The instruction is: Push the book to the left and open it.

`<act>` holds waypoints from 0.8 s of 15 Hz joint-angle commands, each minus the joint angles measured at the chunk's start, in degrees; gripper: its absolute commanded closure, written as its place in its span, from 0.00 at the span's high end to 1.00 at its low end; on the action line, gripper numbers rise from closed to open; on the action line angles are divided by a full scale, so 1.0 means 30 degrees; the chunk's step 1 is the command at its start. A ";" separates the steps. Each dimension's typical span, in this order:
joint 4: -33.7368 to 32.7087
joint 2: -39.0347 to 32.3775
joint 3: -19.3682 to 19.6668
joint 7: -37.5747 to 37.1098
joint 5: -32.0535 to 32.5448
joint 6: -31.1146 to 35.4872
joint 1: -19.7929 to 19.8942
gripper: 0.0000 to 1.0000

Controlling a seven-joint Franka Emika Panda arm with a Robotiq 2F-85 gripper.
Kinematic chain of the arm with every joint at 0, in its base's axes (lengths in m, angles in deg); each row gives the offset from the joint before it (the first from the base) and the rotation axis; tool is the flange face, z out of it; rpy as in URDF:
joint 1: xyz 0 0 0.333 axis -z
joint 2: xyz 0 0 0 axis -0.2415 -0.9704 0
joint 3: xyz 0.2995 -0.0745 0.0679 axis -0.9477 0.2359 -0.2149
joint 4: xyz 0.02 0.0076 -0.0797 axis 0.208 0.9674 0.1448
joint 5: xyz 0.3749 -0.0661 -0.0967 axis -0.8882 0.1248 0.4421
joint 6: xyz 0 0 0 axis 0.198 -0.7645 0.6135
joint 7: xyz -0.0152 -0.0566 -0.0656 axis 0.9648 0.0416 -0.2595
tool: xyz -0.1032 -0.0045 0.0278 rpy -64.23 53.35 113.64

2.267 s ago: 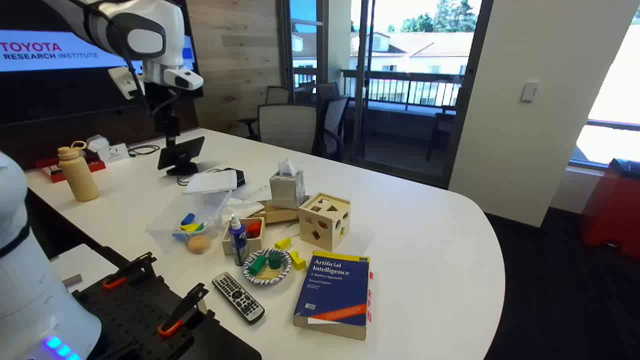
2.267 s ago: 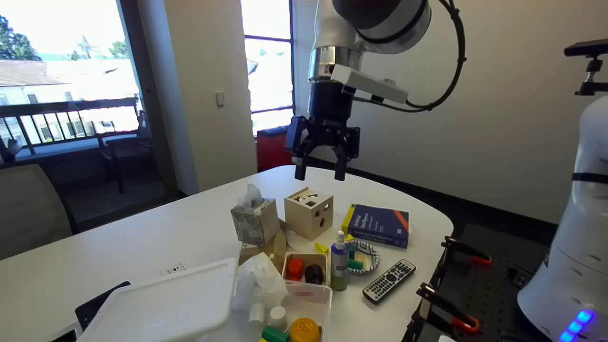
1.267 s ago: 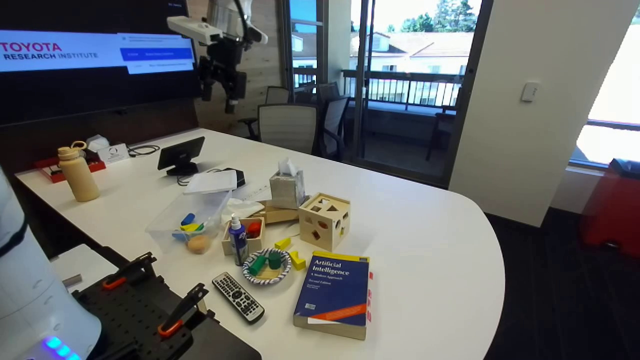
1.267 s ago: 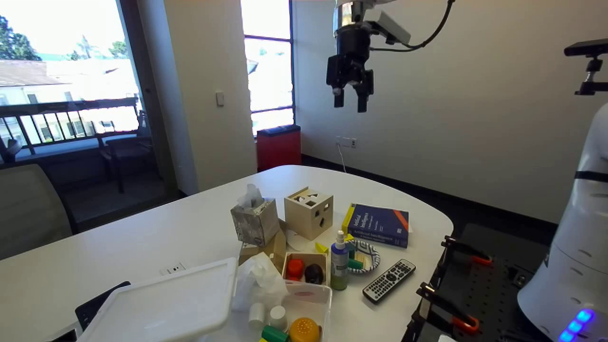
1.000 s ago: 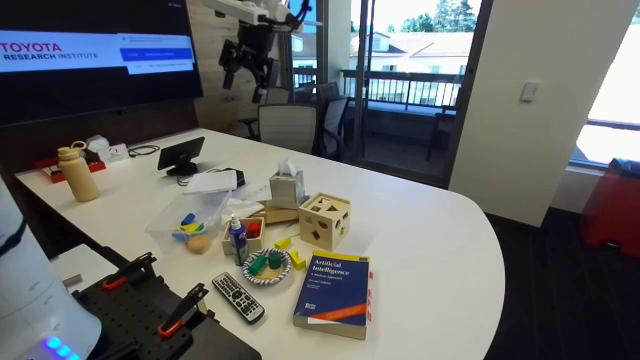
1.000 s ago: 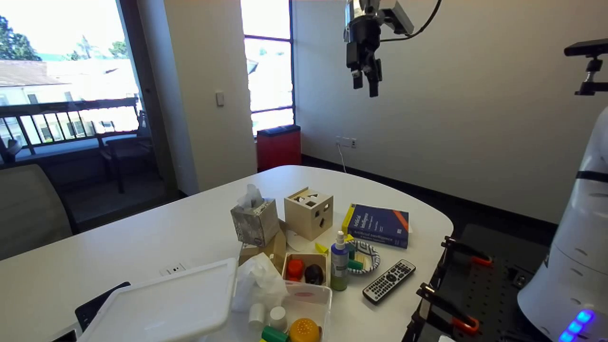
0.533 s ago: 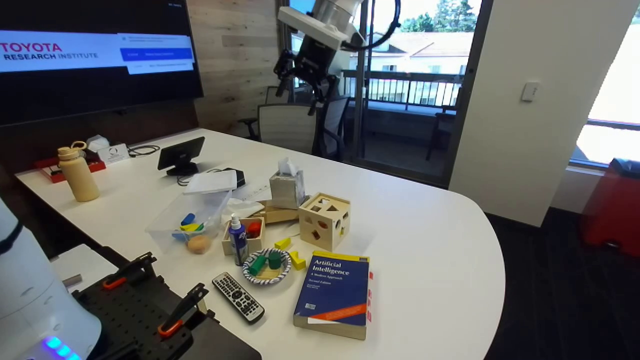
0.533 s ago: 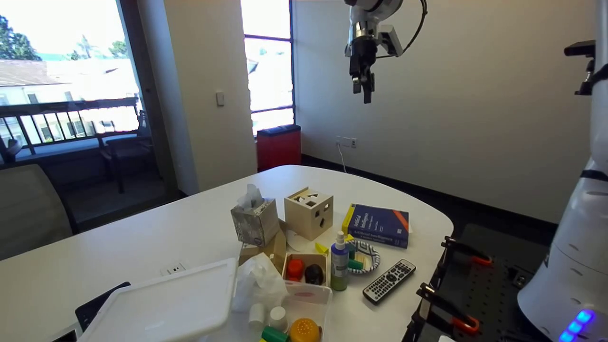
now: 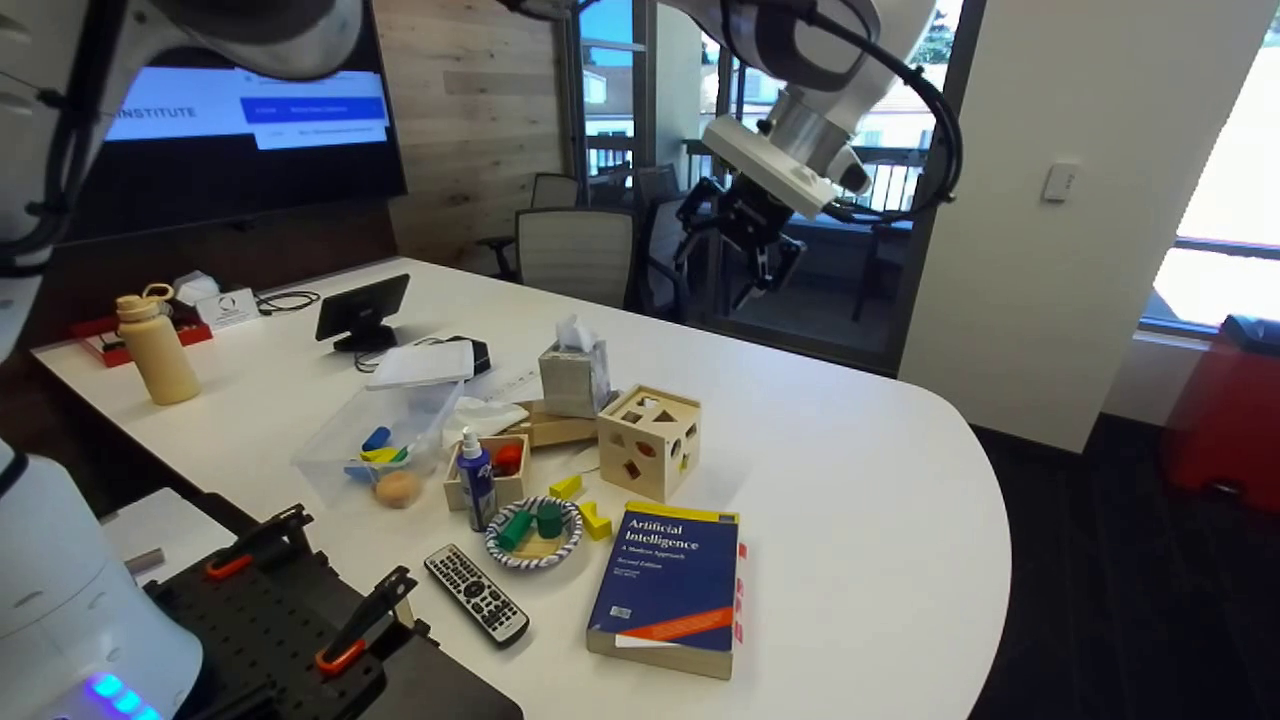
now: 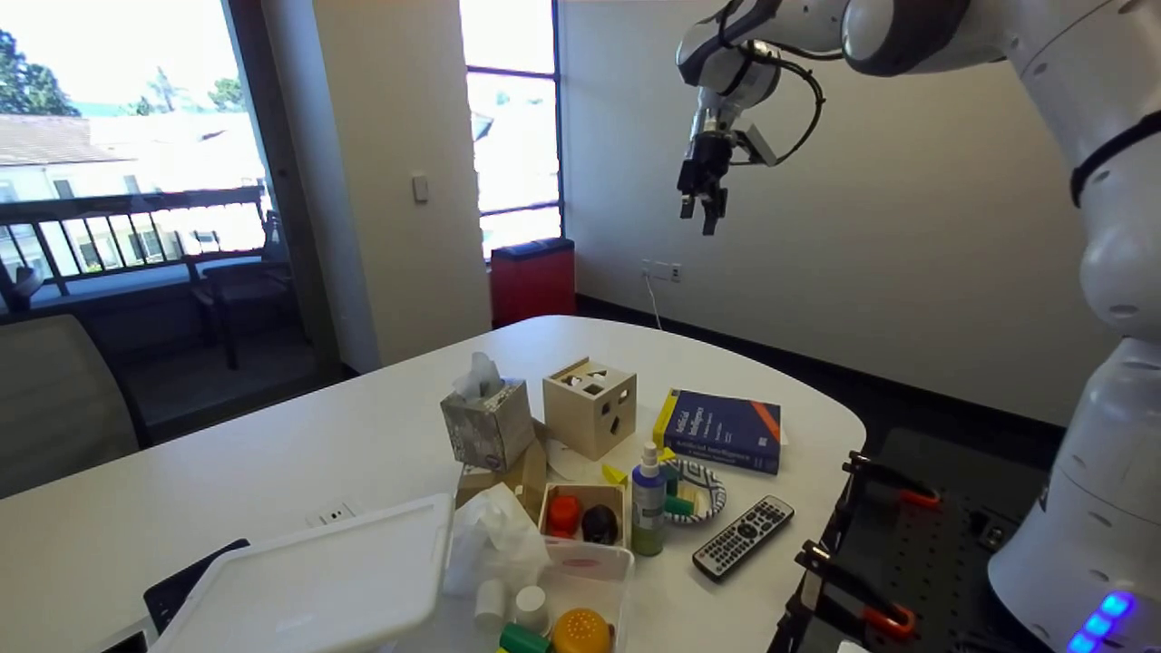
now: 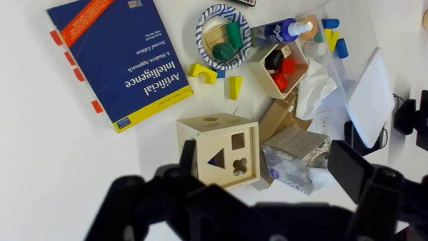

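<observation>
One book [image 10: 721, 430] points lengthwise toward the cube [image 10: 583, 414] (yellow end nearest).

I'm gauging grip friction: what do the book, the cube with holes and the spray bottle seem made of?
Book: paper, judging by the cream page edges; the mostly blue cover looks smooth, possibly laminated.
Cube: probably wood, bare or thinly varnished, from its pale tan colour and matte look.
Spray bottle: likely plastic; its lower body looks greenish and see-through, under a white nozzle.
</observation>
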 commanded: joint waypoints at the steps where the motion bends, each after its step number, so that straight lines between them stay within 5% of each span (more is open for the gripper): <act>1: -0.4645 -0.3908 0.0035 -0.0844 -0.0195 -0.0625 0.1234 1.00; 10: -1.1312 -1.1777 -0.0087 -0.2009 0.0041 -0.1215 0.3323 1.00; 12: -1.1294 -1.2515 -0.1824 -0.2358 0.1777 -0.0749 0.4017 1.00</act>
